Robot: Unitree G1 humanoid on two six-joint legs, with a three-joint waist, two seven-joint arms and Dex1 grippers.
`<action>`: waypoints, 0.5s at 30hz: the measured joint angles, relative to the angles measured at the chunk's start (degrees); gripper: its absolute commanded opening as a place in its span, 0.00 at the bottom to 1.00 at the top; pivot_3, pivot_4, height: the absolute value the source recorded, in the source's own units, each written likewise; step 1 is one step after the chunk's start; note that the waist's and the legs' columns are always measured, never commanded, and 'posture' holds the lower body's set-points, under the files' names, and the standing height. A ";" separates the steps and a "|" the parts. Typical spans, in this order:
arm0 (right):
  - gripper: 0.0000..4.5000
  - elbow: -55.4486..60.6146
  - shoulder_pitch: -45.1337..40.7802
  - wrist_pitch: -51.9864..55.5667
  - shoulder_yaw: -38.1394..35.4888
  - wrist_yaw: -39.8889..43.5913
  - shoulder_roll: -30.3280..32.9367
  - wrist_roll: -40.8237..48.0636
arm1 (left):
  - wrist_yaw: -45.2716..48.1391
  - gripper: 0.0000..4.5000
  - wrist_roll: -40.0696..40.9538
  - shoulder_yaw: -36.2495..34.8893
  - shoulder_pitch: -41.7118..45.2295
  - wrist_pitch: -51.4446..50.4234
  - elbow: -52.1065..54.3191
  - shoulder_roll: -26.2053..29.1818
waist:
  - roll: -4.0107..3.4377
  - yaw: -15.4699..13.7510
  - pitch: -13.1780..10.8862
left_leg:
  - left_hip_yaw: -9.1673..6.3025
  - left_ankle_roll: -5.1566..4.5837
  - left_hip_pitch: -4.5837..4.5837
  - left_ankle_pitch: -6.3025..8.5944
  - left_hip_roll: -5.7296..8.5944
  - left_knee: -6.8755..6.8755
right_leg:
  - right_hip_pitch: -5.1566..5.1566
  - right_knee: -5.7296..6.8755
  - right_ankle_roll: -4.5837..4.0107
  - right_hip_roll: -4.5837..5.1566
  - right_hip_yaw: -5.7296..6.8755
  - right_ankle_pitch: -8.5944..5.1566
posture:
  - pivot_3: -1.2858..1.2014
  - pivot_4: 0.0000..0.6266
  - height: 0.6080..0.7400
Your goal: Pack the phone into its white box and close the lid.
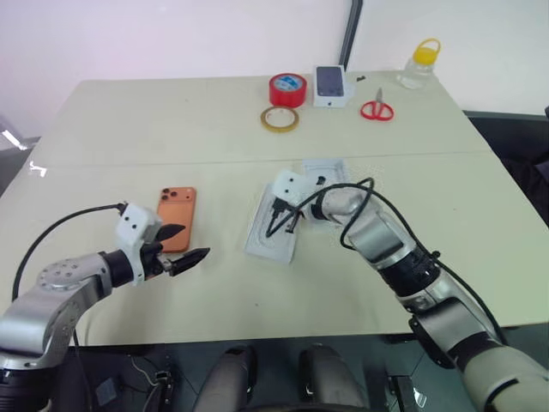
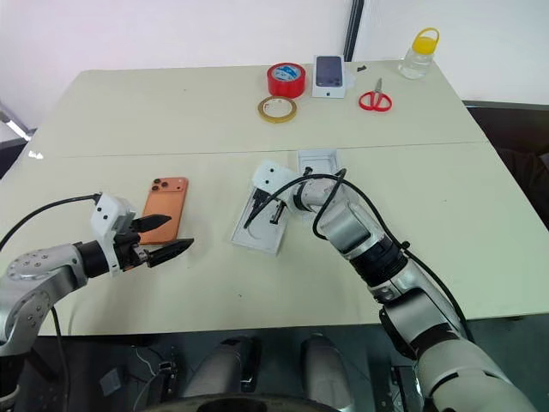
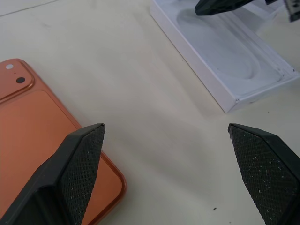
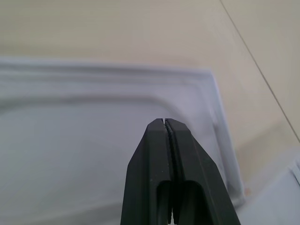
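Table [image 1: 129, 129] carrying all task items, nothing packed yet

White tray with an oval recess in its floor [image 1: 273, 225] lying open mid-table, empty; cannot tell from these views whether this is the white box or the lid. Second white tray [image 2: 319, 160] just behind it, partly hidden by the right arm; equally unclear which it is

Phone [image 1: 177, 218] flat on the table, orange back up, lenses at the far corner, well apart from both trays on the left side

Left hand [image 1: 178, 246] fingers spread wide, hovering just beside the phone's near end, one finger over its corner, not gripping

Right hand [image 1: 282, 223] fingers pressed together, holding nothing, tip poised over the near tray's floor

Judged status: early stage. Left to do: grasp phone, seat it in the box, fit the lid on top

Clutter at far edge: red tape roll [image 1: 287, 89], scissors [image 1: 377, 108]
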State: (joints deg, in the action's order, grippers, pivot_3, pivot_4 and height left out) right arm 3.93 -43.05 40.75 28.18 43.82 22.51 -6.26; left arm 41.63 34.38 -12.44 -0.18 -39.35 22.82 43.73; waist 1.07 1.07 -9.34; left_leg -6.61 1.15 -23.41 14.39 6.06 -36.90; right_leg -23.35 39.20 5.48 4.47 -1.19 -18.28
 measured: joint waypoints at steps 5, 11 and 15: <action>0.01 6.91 3.81 1.44 0.92 4.83 1.76 2.59 | -0.11 0.99 0.01 0.00 0.01 -0.12 0.04 -0.21 | 0.00 -0.06 0.00 | -0.01 -0.01 0.01 0.01 0.00 -0.02 | 0.02 0.00 0.00 0.00 0.01 0.00 | 0.52 0.24 1.00; 0.01 6.52 4.98 2.42 3.77 4.82 2.09 1.62 | -0.45 0.99 0.04 0.00 0.01 -0.22 0.54 -0.98 | 0.00 -0.07 0.00 | 0.00 -0.01 0.01 0.00 0.00 -0.01 | 0.01 -0.01 0.00 0.01 0.00 0.00 | 0.52 0.24 1.00; 0.01 6.60 5.84 1.27 4.41 5.47 3.89 1.38 | -0.60 0.99 0.05 0.00 -0.14 -0.33 0.89 -1.25 | 0.00 -0.19 0.00 | -0.01 -0.01 0.00 0.01 0.01 -0.01 | 0.02 -0.02 0.00 0.01 0.00 0.00 | 0.52 0.24 1.00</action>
State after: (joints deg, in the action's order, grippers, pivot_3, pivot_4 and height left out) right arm 10.53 -37.21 42.02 32.59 49.29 26.39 -4.88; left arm 41.03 34.43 -12.44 -0.32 -39.68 23.71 42.48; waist 1.07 0.88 -9.34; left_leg -6.62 1.13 -23.41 14.40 6.07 -36.91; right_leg -23.32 39.17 5.48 4.48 -1.19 -18.28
